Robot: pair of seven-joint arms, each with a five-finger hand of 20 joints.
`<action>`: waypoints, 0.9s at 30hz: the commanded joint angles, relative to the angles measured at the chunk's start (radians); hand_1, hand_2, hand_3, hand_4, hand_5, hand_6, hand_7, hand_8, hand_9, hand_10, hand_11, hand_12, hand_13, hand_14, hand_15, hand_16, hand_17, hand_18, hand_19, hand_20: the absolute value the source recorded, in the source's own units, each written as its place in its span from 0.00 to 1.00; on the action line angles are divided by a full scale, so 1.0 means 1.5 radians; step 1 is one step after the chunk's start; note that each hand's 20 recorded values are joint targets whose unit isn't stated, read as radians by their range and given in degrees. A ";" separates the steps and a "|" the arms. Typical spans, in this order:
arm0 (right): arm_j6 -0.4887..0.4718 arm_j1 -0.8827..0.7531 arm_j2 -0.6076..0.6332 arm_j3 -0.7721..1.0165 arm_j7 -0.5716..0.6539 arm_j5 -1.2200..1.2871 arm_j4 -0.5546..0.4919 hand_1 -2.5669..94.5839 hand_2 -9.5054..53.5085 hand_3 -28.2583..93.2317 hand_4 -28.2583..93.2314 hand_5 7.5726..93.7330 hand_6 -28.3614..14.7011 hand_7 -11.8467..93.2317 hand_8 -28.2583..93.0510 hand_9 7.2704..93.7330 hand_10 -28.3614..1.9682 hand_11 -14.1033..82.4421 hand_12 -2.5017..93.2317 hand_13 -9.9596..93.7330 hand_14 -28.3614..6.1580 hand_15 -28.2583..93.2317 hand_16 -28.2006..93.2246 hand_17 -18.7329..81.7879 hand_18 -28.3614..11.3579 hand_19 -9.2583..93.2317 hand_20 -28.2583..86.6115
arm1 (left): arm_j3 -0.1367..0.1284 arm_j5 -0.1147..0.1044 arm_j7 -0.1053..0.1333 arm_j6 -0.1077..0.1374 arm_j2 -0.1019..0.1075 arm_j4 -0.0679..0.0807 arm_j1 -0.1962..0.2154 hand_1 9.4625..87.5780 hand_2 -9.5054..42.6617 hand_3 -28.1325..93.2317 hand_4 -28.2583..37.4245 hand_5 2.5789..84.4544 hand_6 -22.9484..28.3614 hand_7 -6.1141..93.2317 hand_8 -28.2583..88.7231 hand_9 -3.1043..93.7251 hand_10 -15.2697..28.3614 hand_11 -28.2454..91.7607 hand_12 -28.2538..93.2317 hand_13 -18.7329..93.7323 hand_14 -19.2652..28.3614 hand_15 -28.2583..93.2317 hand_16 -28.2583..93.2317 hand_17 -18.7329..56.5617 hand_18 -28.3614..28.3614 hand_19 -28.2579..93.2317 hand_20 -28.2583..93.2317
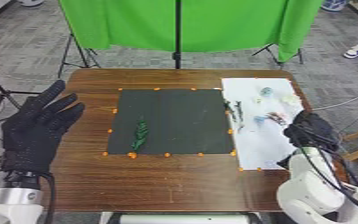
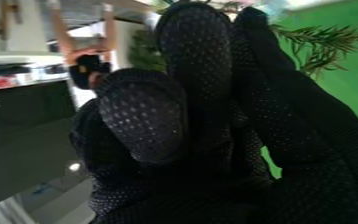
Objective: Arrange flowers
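Observation:
A dark green leafy sprig (image 1: 141, 135) lies on the black mat (image 1: 184, 122), left of its middle. Dark thin stems (image 1: 238, 112), a blue flower (image 1: 260, 120), a pinkish flower (image 1: 276, 118) and a white flower (image 1: 291, 100) lie on the white sheet (image 1: 262, 150). At that sheet's right edge is my right hand (image 1: 309, 128). My left hand (image 1: 38, 131) is open left of the mat, fingers spread. In the right wrist view, my right hand (image 2: 193, 90) has curled fingers, with needle-like greenery (image 2: 322, 47) beside and behind them; contact cannot be told.
Orange markers (image 1: 167, 154) line the mat's edges on the brown table (image 1: 175, 185). A green cloth (image 1: 131, 25) hangs beyond the far edge, with stands behind. Cables run along the right arm.

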 commanded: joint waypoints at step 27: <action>-0.101 0.464 -0.411 -0.387 -0.057 0.183 0.276 0.57 0.00 0.83 0.00 0.96 0.61 0.31 0.31 0.99 0.57 0.50 0.25 0.92 0.61 0.79 0.38 0.73 0.19 1.00 0.64 | 0.037 0.027 -0.087 -0.060 -0.005 0.038 -0.125 0.15 0.34 0.87 0.00 0.40 0.60 0.26 0.11 0.35 0.75 0.49 0.29 0.40 0.84 0.64 0.16 0.15 0.88 0.68 0.35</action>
